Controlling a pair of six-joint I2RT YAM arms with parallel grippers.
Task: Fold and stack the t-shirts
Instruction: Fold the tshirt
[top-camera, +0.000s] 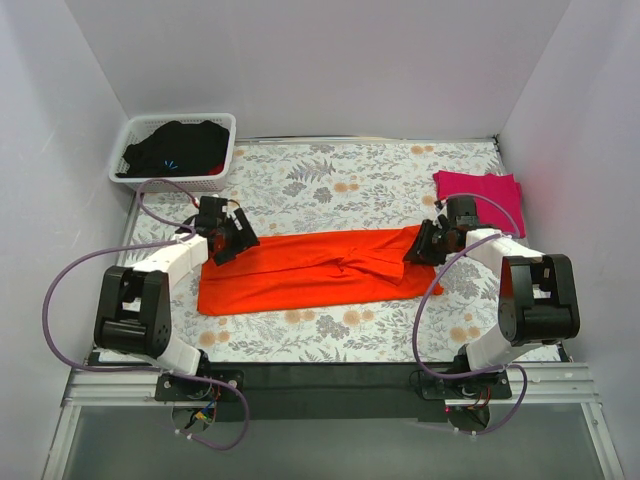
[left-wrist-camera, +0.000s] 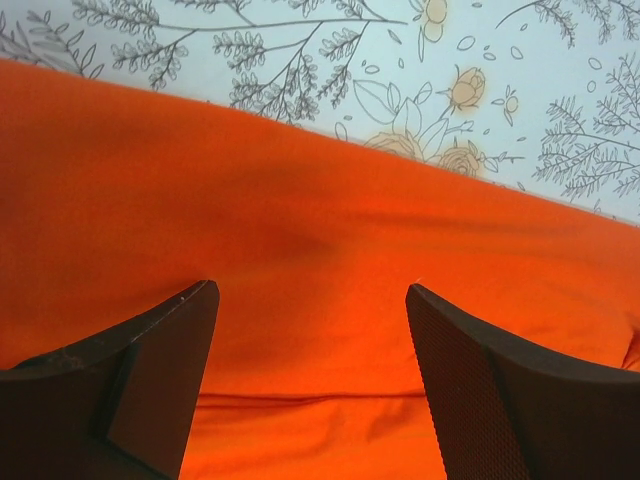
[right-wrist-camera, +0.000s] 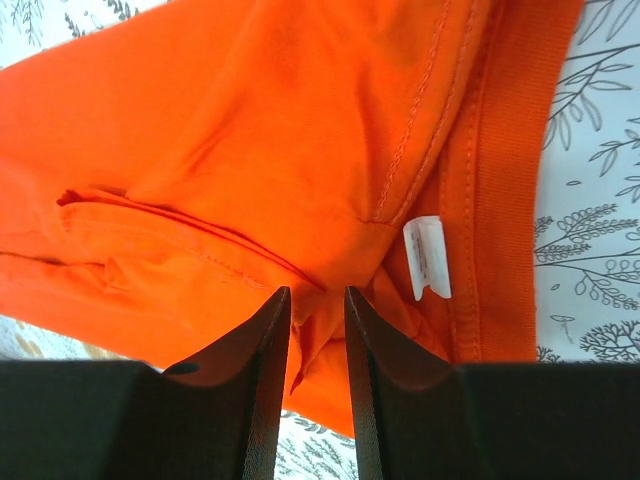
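**Table.** A floral-patterned table (top-camera: 330, 180) carries all items.

**Task items.**
- A bright orange cloth t-shirt (top-camera: 310, 268) lies at the centre of the table. It is folded into a long band running from 9 o'clock to 3 o'clock, with a bunched crease right of its middle.
- A magenta-pink cloth t-shirt (top-camera: 478, 188) lies folded at 2 o'clock, well apart from the orange band.

**Left gripper** (top-camera: 238, 242). It sits over the 9 o'clock end of the orange t-shirt, at its far edge. In the left wrist view its fingers (left-wrist-camera: 150, 380) stand wide apart above flat orange cloth, with nothing between them.

**Right gripper** (top-camera: 425, 248). It sits at the 3 o'clock end of the orange t-shirt. In the right wrist view its fingers (right-wrist-camera: 250, 390) are drawn narrow, with a fold of orange cloth lying beneath the slim gap. A white sewn-in label (right-wrist-camera: 427, 257) lies just beside the ribbed collar, at 2 o'clock from the fingertips.

**Other.** A white plastic lattice basket (top-camera: 222, 170) stands at 10 o'clock and holds black cloth (top-camera: 178, 148).
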